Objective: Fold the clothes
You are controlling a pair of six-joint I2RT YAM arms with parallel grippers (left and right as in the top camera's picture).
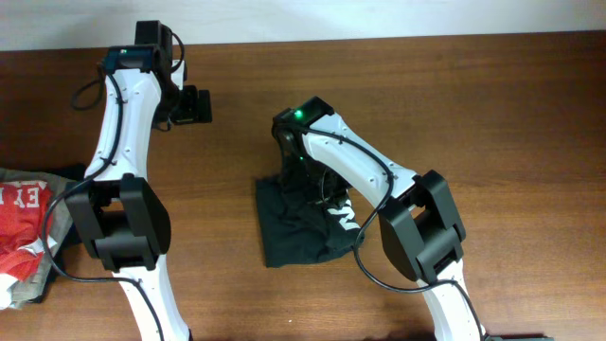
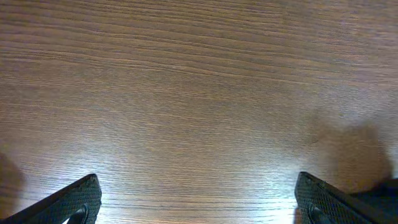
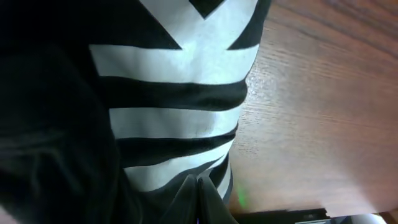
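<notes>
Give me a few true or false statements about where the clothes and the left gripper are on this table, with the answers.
1. The dark T-shirt lies near the middle of the table. True.
2. The left gripper is shut on the dark T-shirt. False: it is open over bare wood, apart from the shirt.
3. A red garment with white letters lies at the left edge of the overhead view. True.
4. The red garment lies on top of the dark T-shirt. False: the two are well apart.
5. The dark T-shirt is plain, with no print. False: white lettering shows on it.
</notes>
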